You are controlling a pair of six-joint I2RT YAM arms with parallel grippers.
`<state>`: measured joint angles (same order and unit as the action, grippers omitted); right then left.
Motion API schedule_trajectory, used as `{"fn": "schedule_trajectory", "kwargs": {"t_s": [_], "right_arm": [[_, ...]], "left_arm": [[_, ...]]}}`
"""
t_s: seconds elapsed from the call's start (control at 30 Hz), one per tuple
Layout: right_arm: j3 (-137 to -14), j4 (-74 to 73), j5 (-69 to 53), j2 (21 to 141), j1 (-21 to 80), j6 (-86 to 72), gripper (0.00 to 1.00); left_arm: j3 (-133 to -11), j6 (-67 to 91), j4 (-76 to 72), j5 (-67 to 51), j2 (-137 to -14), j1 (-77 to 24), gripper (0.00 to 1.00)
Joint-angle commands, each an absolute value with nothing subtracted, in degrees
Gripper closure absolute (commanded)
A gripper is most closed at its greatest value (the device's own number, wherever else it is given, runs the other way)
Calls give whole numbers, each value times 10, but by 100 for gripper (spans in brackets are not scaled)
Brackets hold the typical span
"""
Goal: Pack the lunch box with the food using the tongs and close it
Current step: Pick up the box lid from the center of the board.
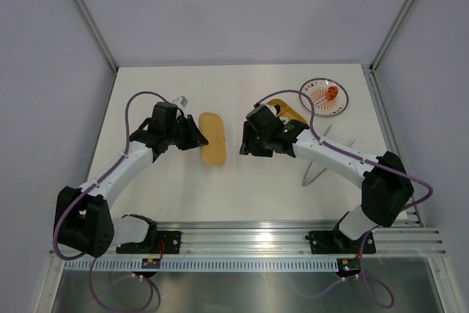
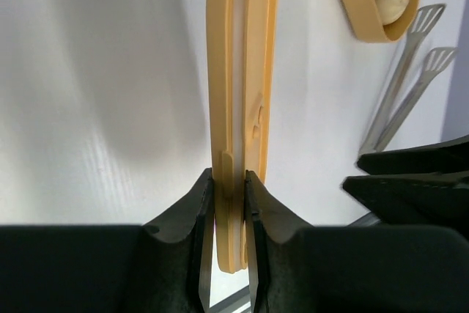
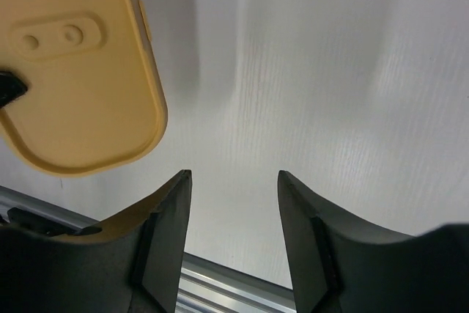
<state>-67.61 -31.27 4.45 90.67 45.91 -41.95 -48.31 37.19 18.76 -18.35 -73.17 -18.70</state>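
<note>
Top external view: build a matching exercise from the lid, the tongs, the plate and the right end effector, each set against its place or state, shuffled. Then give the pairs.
Things:
1. lid
2. tongs
3. plate
4. right end effector

Places or states:
A. open, holding nothing
B. far right corner of the table
C. pinched at its rim by the left end effector
D. lying flat, ungripped

Pairs: 1-C, 2-D, 3-B, 4-A
</note>
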Motion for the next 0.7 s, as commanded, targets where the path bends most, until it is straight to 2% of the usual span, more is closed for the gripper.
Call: {"fn": "schedule_trajectory", "kwargs": {"t_s": [0.0,0.23,0.37,0.53,0.67], "right_arm": [[-730,-337,73,875,458,-399,42],[-819,-351,76,894,458,-425,30],[-846,-335,67,904,458,-400,28],[-827,-303,26,887,455,-333,25],[-759,-247,-86,848,420,-327,23]], "left_arm": [[-533,266,276,-149,-708,-188,100],[-538,169,275,-136,-674,-202,100],[-546,128,282,-146,-659,-213,100],[-558,90,293,-198,-639,-214,100],[-572,106,282,-298,-633,-214,100]]}}
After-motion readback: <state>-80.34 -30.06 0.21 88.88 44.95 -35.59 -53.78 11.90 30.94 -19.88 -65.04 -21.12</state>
